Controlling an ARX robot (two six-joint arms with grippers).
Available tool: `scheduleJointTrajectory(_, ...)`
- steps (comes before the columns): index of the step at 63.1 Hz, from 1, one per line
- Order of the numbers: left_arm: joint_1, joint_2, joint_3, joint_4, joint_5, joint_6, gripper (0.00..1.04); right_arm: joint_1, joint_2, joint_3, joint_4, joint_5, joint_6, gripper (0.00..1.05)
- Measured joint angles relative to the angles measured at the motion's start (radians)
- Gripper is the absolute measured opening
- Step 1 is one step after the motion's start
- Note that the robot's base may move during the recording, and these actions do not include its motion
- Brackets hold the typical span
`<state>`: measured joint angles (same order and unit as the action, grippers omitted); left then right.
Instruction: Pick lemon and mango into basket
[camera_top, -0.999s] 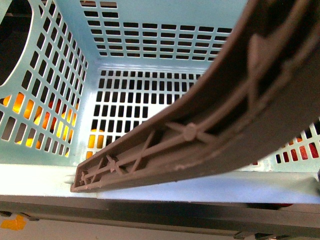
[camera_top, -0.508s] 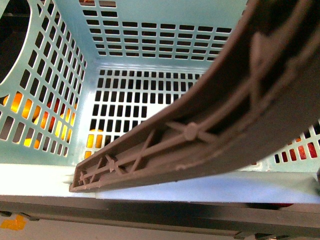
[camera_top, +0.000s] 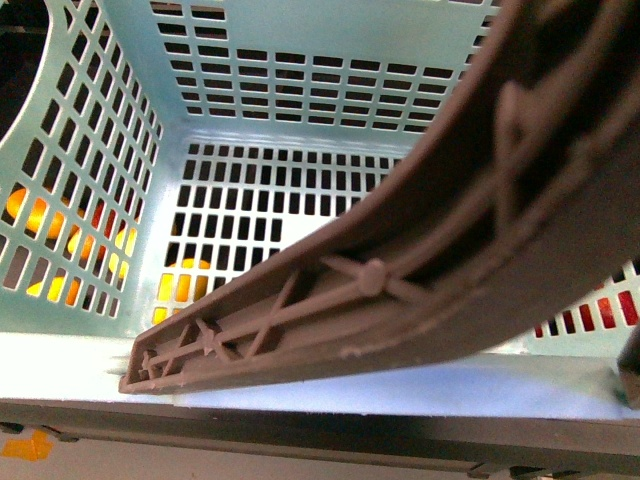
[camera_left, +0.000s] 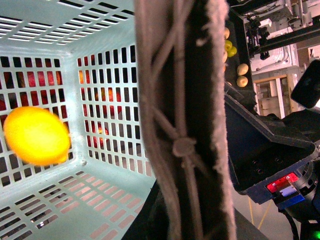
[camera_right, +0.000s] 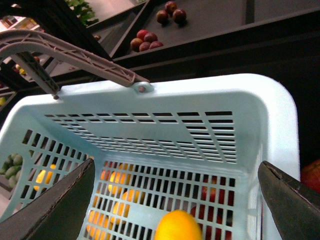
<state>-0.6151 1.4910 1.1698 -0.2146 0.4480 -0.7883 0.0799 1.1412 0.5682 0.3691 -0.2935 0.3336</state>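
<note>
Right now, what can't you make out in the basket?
Yellow fruit: blurred in the left wrist view, cut off by the edge in the right wrist view; lemon or mango, cannot tell.
Basket floor: front view, largely hidden by the brown handle.
Left claw: left wrist view, largely hidden by the handle.

Shopping basket, seen from above: the light teal basket (camera_top: 60, 350) fills the front view, its slotted grid walls and floor open to the camera and its near rim running along the bottom of the frame. Its brown ribbed handle (camera_top: 420, 250) sweeps from lower left to upper right across the opening. Inside, the lemon (camera_left: 35, 136), a yellow-orange oval with blurred edges, shows against a slotted side wall near a corner; whether it touches the floor cannot be told.
</note>
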Motion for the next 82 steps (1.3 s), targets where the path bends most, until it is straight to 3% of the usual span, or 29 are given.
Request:
scheduleJointTrajectory(14, 0.0, 0.0, 0.0, 0.0, 0.001, 0.0, 0.05, -0.123, -0.049, 0.0, 0.0, 0.193, -0.076, 0.96)
scheduleJointTrajectory(17, 0.0, 0.0, 0.0, 0.0, 0.001, 0.0, 0.05, -0.107, -0.058, -0.04, 0.113, 0.272, -0.146, 0.87)
scheduleJointTrajectory(22, -0.003, 0.0, 0.0, 0.0, 0.006, 0.0, 0.05, -0.087, -0.09, -0.121, 0.231, 0.284, -0.244, 0.73)
scheduleJointTrajectory(48, -0.002, 0.0, 0.0, 0.0, 0.002, 0.002, 0.05, -0.084, -0.295, -0.374, 0.275, 0.293, -0.325, 0.02)
scheduleJointTrajectory(82, -0.002, 0.0, 0.0, 0.0, 0.0, 0.002, 0.05, -0.082, -0.56, -0.506, 0.143, 0.293, -0.328, 0.02)
